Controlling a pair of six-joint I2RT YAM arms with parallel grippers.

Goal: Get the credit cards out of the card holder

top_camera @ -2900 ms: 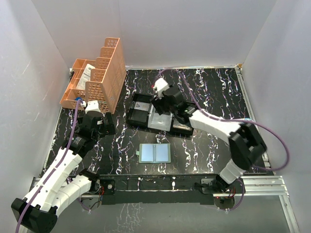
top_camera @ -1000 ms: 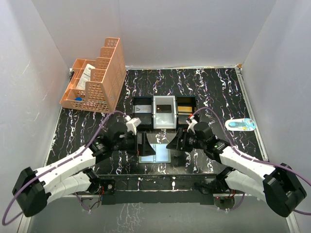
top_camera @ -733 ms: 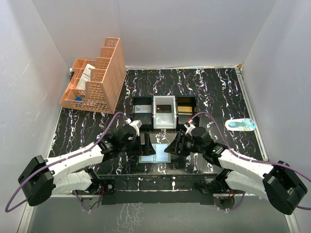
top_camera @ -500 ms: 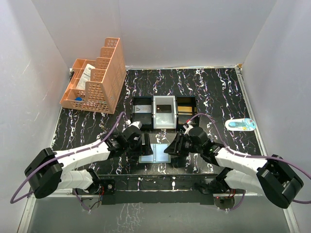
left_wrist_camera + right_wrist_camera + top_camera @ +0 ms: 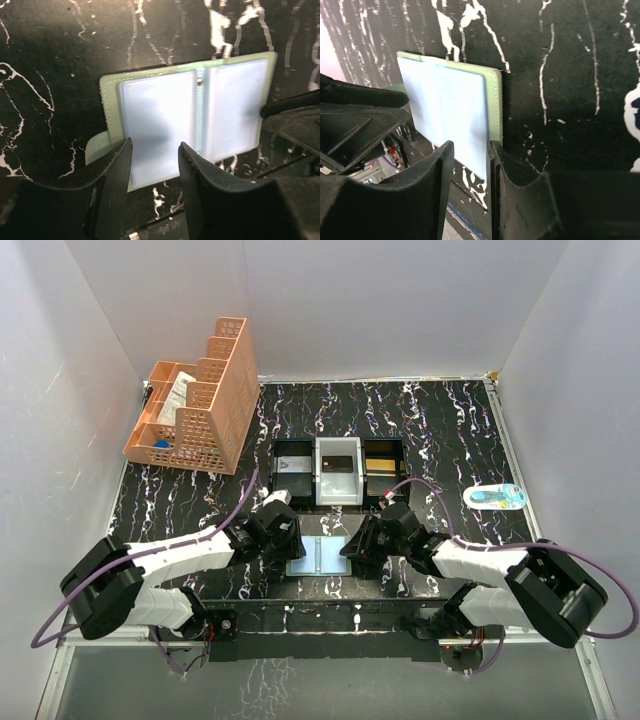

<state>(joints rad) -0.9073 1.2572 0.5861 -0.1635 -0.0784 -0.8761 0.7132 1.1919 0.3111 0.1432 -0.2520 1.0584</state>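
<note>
The card holder [image 5: 318, 554] lies open and flat near the table's front edge, with a grey-green rim and two pale blue-grey panels [image 5: 190, 120]. No credit cards can be told apart in its sleeves. My left gripper [image 5: 291, 541] has come in low from the left. Its fingers [image 5: 155, 162] stand a little apart over the near edge of the left panel. My right gripper [image 5: 356, 543] comes in from the right, and its narrow gap [image 5: 470, 155] sits over the right panel's corner [image 5: 492, 100]. Neither gripper visibly clamps the holder.
A black-and-white three-compartment tray [image 5: 338, 490] stands just behind the holder, with card-like pieces in its compartments. An orange lattice organiser [image 5: 195, 405] is at the back left. A small blue-and-white object [image 5: 495, 496] lies at the right. Both forearms lie low along the front edge.
Both arms left the tray and the organiser and swung down to the holder from either side. Over the last second they crept closer and both pairs of jaws narrowed.
</note>
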